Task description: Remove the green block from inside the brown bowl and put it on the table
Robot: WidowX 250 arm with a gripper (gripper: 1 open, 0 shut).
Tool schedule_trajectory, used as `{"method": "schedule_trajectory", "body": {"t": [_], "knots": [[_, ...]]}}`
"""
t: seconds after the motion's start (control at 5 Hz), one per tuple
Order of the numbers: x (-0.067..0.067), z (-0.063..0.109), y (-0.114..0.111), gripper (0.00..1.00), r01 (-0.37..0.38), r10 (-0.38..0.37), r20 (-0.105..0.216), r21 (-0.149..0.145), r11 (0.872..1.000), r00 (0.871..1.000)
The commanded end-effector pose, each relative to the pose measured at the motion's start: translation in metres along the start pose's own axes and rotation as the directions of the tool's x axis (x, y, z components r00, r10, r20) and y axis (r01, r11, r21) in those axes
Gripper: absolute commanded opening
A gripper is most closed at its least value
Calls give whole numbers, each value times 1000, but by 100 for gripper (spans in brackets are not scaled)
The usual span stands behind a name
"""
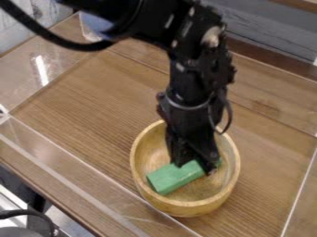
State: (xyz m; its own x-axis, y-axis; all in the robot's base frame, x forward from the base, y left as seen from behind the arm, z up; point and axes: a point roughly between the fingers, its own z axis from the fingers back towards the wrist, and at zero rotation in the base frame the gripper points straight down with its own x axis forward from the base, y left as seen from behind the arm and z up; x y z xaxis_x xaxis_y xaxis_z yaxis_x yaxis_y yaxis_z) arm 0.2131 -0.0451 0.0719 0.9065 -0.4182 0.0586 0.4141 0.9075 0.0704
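Claw [195, 166] over the flat, matte, bright green block [172, 178] inside the brown bowl [140, 153]

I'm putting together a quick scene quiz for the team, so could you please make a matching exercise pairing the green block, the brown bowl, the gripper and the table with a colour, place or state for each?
1. green block
2. brown bowl
3. gripper
4. table

A. flat wood-grain surface under the bowl
B. shut, pointing down into the bowl
C. round, shallow, light wood
D. bright green, lying in the bowl

Pairs: 1-D; 2-C; 3-B; 4-A
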Motion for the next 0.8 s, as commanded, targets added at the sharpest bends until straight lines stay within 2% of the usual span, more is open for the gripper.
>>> {"method": "schedule_trajectory", "body": {"t": [0.0, 0.2, 0.6], "knots": [[11, 12, 6, 0, -22, 20, 55, 23, 1000, 998], [11, 9, 6, 100, -27, 26, 55, 24, 999, 998], [11, -1, 4, 100, -35, 34, 55, 24, 999, 998]]}}
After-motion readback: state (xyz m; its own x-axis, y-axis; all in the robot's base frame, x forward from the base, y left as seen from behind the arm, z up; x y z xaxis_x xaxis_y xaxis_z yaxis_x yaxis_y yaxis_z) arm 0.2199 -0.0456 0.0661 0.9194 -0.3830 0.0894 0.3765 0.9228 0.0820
